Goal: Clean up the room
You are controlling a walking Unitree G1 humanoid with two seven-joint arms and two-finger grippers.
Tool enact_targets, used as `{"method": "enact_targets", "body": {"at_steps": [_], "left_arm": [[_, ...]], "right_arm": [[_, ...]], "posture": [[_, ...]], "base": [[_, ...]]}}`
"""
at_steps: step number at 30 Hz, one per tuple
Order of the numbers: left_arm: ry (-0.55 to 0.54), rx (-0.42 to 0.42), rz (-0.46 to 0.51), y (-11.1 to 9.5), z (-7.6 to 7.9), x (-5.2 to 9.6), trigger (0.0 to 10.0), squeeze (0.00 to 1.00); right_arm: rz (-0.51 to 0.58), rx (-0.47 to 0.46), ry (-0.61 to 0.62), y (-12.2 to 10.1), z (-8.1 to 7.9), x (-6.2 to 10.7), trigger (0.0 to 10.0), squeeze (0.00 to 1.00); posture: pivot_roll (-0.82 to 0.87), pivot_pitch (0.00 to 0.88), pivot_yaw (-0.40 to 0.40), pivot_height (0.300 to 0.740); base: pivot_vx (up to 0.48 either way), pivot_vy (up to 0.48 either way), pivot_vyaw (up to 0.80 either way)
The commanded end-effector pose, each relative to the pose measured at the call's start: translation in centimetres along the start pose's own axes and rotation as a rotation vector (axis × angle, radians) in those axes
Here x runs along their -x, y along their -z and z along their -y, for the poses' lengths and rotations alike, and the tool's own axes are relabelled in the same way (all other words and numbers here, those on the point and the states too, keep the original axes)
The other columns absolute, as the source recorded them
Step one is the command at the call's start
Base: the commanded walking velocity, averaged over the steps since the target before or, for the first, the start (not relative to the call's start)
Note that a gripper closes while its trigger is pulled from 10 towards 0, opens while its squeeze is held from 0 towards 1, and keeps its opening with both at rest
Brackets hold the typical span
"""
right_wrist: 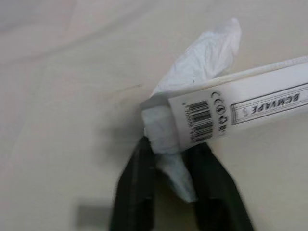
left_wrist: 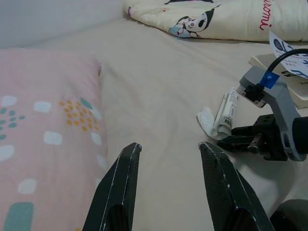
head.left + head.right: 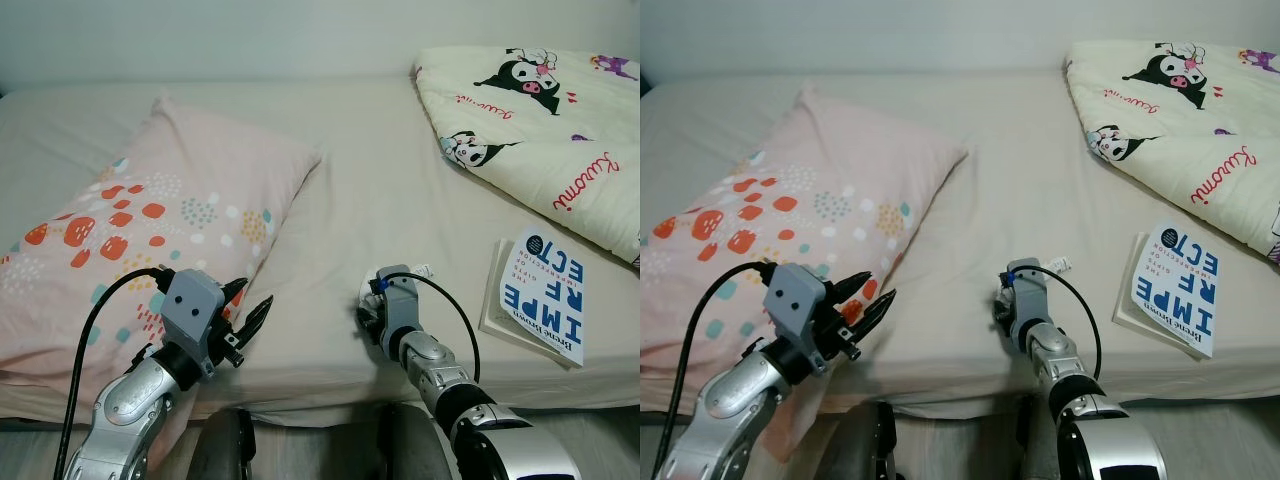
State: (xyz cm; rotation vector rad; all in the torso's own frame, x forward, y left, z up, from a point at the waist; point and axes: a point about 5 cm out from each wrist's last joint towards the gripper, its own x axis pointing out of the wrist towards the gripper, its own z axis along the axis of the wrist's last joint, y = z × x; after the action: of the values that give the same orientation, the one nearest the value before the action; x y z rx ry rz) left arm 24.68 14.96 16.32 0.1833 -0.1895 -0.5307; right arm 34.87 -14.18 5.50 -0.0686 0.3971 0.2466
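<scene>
Our right end effector sits low on the bed, its fingers closed down on a crumpled tissue at the capped end of a white tube. Our left end effector hovers wide open and empty beside the pink pillow. A book lies well off to the right end effector's right.

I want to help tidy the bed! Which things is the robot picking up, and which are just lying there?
Being picked up:
white tube, with the crumpled wrapper beside it
right gripper, fingers closed on the crumpled wrapper at the tube's end

Just lying there:
pillow
blanket
book
left gripper, open, hovering by the pillow
</scene>
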Motion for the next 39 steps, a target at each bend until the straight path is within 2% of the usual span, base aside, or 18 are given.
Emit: {"method": "enact_targets", "body": {"at_steps": [1, 10, 13, 19, 23, 27, 30, 32, 34, 39], "left_arm": [[0.015, -0.017, -0.014, 0.0, 0.0, 0.3, 10.0, 0.0], [0.002, -0.015, -0.006, 0.3, -0.1, -0.1, 10.0, 0.0], [-0.028, -0.004, 0.021, 0.7, 0.0, -0.9, 10.0, 0.0], [-0.065, 0.019, 0.047, 0.9, -0.2, -1.7, 10.0, 0.0], [-0.088, 0.027, 0.068, 0.8, -0.6, -2.3, 10.0, 0.0], [-0.126, 0.041, 0.087, 0.7, -1.0, -2.7, 10.0, 0.0], [-0.233, 0.091, 0.092, 0.9, -1.9, -3.0, 10.0, 0.0], [-0.233, 0.091, 0.092, 0.9, -1.9, -3.0, 10.0, 0.0], [-0.322, 0.139, 0.092, 1.4, -2.5, -3.2, 10.0, 0.0], [-0.362, 0.157, 0.094, 1.6, -2.7, -3.3, 10.0, 0.0]], "right_arm": [[-0.038, -0.024, -0.016, 1.4, -0.5, 0.2, 0.0, 0.0], [-0.01, -0.03, -0.043, 1.9, -1.2, 0.4, 0.0, 0.0], [0.065, -0.031, -0.086, 2.2, -2.2, 0.7, 0.0, 0.0], [0.178, -0.018, -0.145, 1.0, -3.2, 0.9, 0.0, 0.0], [0.276, 0.045, -0.214, 0.2, -4.3, 1.4, 0.0, 0.0], [0.347, 0.073, -0.197, -0.4, -4.1, 1.9, 0.0, 0.0], [0.422, 0.085, -0.169, -1.5, -3.7, 2.3, 0.0, 0.0], [0.422, 0.085, -0.169, -1.5, -3.7, 2.3, 0.0, 0.0], [0.498, 0.089, -0.132, -2.8, -3.2, 2.7, 0.0, 0.0], [0.531, 0.065, -0.088, -3.8, -2.5, 2.8, 0.0, 0.0]], "posture": [[0.22, 0.258, -0.006, 0.593], [0.17, 0.219, -0.024, 0.593], [0.13, 0.15, -0.039, 0.593], [0.1, 0.102, -0.045, 0.593], [0.08, 0.069, -0.046, 0.593], [0.07, 0.045, -0.049, 0.593], [0.06, 0.033, -0.048, 0.593], [0.06, 0.033, -0.048, 0.593], [0.05, 0.025, -0.049, 0.593], [0.05, 0.024, -0.046, 0.593]], "base": [[0.0, 0.0, 0.0], [0.0, 0.0, 0.0], [0.0, 0.0, 0.0], [0.0, 0.0, 0.0], [0.0, 0.0, 0.0], [0.0, 0.0, 0.0], [0.0, 0.0, 0.0], [0.0, 0.0, 0.0], [0.0, 0.0, 0.0], [0.0, 0.0, 0.0]]}}
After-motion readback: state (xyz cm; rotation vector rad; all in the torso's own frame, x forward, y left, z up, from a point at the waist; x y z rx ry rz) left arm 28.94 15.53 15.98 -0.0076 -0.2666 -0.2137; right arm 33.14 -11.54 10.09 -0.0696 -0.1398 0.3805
